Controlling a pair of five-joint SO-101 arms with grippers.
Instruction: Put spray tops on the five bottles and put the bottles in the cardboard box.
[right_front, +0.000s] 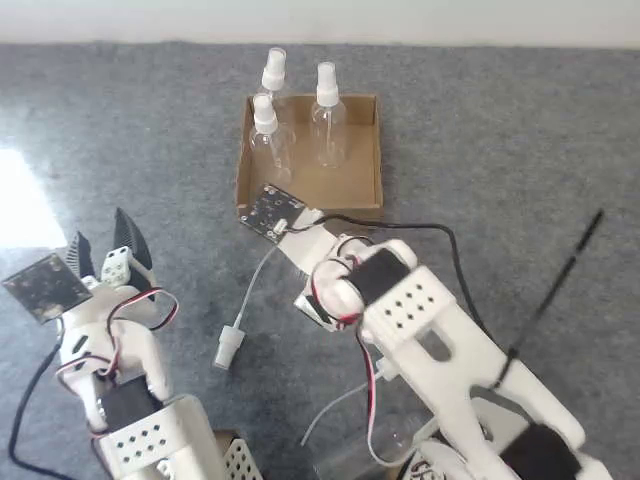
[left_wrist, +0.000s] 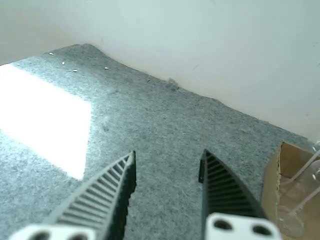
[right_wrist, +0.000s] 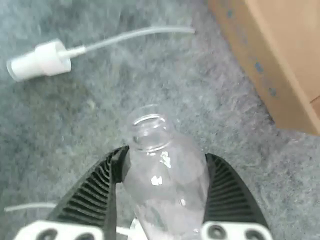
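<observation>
My right gripper (right_wrist: 160, 175) is shut on a clear bottle (right_wrist: 160, 165) with a bare, open neck, held low over the grey carpet. A loose white spray top (right_wrist: 40, 60) with its long tube lies just beyond the bottle, and it appears as the spray top (right_front: 230, 345) left of the right arm (right_front: 400, 300). The cardboard box (right_front: 362, 190) holds two capped bottles (right_front: 328, 125), with a third capped bottle (right_front: 274, 75) at its far left corner. My left gripper (right_front: 103, 240) stands open and empty at the near left, its fingers (left_wrist: 122, 185) spread above bare carpet.
The box corner (right_wrist: 270, 55) lies close to the held bottle. A second thin tube (right_front: 330, 410) trails on the carpet near the right arm's base. Something of clear plastic (right_front: 350, 455) sits at the near edge. A black cable (right_front: 450, 250) loops over the right arm.
</observation>
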